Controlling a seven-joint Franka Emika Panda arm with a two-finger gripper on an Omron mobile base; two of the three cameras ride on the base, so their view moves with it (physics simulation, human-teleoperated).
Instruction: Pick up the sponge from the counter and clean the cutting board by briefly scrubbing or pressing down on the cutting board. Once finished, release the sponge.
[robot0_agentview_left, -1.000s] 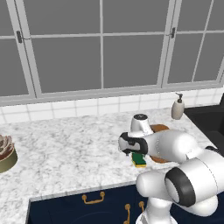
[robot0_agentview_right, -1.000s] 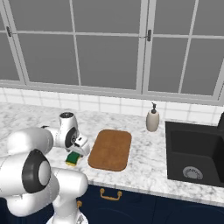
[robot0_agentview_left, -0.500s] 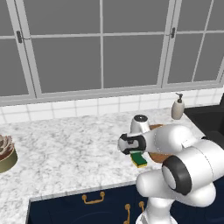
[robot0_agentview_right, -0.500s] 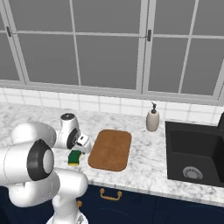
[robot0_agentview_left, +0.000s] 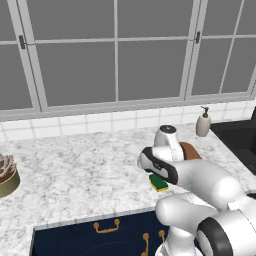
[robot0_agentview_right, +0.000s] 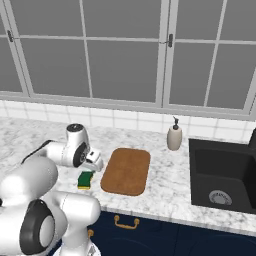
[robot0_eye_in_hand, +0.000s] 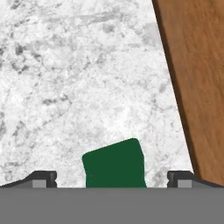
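the tool (robot0_eye_in_hand: 113, 177) hangs low over the marbled table (robot0_agentview_left: 85, 170), jaws spread wide and gripping nothing. in the hand view the sponge (robot0_eye_in_hand: 114, 164) sits right between the two fingertips (robot0_eye_in_hand: 42, 178), green side up, flat on the stone. from the right base view the sponge (robot0_agentview_right: 86, 179) lies just left of the cutting board (robot0_agentview_right: 126, 170), close but apart. a soap bottle (robot0_agentview_right: 174, 137) stands far back by the sink (robot0_agentview_right: 225, 170).
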